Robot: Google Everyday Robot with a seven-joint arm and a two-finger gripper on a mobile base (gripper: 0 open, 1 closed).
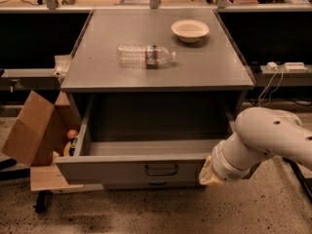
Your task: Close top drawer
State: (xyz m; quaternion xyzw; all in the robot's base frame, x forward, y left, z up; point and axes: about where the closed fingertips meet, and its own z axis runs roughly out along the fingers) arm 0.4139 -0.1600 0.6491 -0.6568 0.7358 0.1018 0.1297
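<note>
The top drawer (117, 169) is a wide, deep grey metal drawer, pulled well out of the grey cabinet (97, 72), and its inside looks empty. Its front panel carries a small dark bail handle (161, 169) at the centre. My white arm (263, 140) comes in from the right. My gripper (206, 175) is at the right end of the drawer's front panel, right against it, mostly hidden behind the wrist.
A clear plastic bottle (145, 55) lies on its side on the cabinet top, and a cream bowl (189, 30) stands behind it. An open cardboard box (34, 130) with small items sits on the floor at the left. Cables and a power strip (285, 67) are on the right.
</note>
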